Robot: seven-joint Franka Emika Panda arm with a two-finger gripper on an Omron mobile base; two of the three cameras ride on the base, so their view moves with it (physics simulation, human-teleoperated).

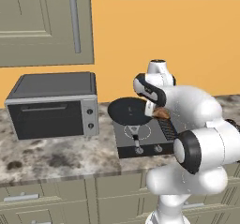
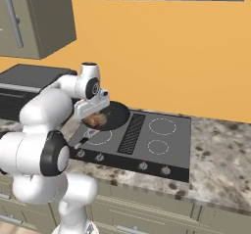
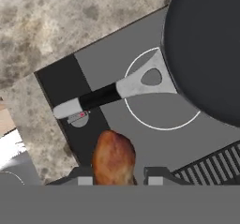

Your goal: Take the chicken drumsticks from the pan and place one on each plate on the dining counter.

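**A:** going left to right, what's on the worktop?

**B:** toaster oven [image 1: 54,105] at the far left on the granite counter [image 1: 56,157], then the black pan [image 1: 130,110] sitting on the cooktop [image 2: 142,137], its handle [image 3: 101,96] lying across a burner ring.

**A:** and the gripper [image 3: 116,177]?

**B:** hanging over the cooktop just off the pan's rim, fingers narrowed around one chicken drumstick [image 3: 113,158], orange-brown and glossy, lifted clear of the pan. From the hand camera the part of the pan that shows looks bare.

Orange wall [image 2: 162,57], olive cabinets [image 1: 44,24], granite worktop [image 1: 51,157], toaster oven [image 1: 54,106]
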